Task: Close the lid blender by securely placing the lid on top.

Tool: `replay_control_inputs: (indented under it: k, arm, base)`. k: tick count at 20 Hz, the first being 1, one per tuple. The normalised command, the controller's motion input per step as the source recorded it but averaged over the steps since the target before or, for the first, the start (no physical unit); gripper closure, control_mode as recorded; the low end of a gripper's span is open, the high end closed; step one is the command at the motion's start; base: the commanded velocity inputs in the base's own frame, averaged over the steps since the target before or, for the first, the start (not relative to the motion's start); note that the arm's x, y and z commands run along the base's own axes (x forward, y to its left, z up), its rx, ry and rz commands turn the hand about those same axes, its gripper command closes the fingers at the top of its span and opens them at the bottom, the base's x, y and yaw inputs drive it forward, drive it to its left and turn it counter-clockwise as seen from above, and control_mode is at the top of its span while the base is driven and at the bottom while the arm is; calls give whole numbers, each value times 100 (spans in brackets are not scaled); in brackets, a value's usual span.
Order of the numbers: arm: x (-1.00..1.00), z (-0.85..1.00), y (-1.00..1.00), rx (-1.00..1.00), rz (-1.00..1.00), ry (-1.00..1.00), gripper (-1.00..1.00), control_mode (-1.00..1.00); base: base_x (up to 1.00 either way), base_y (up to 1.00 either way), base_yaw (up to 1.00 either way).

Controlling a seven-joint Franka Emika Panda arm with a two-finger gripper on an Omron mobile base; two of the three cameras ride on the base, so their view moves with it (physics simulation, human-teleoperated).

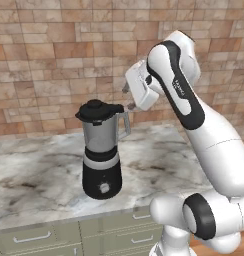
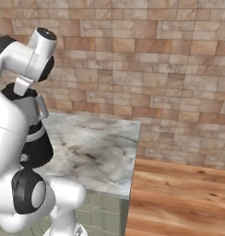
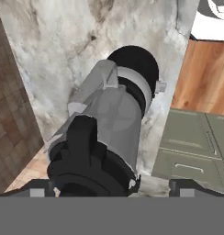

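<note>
Pincer (image 3: 111, 190) apart above the lid (image 1: 96, 110) seated on the blender (image 1: 101, 150); we should lift straight up.

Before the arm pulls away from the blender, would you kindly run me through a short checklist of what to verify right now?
1. Lid on top of the blender jar: ok, it sits on the jar's rim.
2. Lid level and fully seated: cannot tell; it looks level in the left base view, but the seal is not visible.
3. Pincer released: ok, its fingertips stand wide apart, clear of the lid, not clamping it.
4. Blender upright on the counter: ok.
5. Blender away from the counter edge: ok, marble shows all around its base.
6. Retreat path free: ok, judging by the open space above the lid.
</note>
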Motion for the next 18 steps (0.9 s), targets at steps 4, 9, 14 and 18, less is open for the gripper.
replay_control_inputs:
  k: [4,9,14,18]
  arm:
    - [-44,25,-19,0,0,-5,-100,-100]
    - [-32,8,-13,0,0,-3,-100,-100]
    - [-17,0,-13,0,0,-4,-100,-100]
    - [-6,-4,-18,0,0,-1,-100,-100]
  base:
    - [0,0,0]
    - [0,0,0]
    - [0,0,0]
    - [0,0,0]
